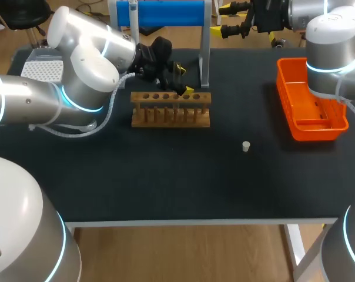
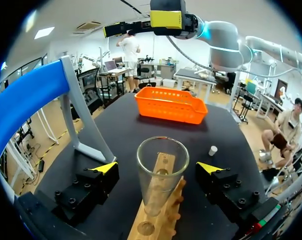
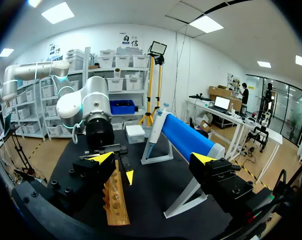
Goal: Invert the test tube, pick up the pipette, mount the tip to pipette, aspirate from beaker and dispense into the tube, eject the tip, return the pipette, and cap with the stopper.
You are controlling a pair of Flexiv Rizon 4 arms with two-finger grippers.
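Across the black tabletop there's plenty of open ground: the whole near half, right up to the front edge, is bare cloth.

The left arm comes in from the left and sits over the back middle. The right arm is up at the back right corner. Along the back edge stands the blue stand, with the pipette hanging at its left end. The orange basket hugs the right edge, and the tip box is in the back left corner.

Mid-table is the wooden rack, just in front of the stand. The left pincer is at the rack's right end, spread wide. The test tube stands in the rack between its fingers, clear of both, with its open rim up. The right pincer hangs by the back edge, released and holding nothing. The white stopper stands alone between rack and basket.
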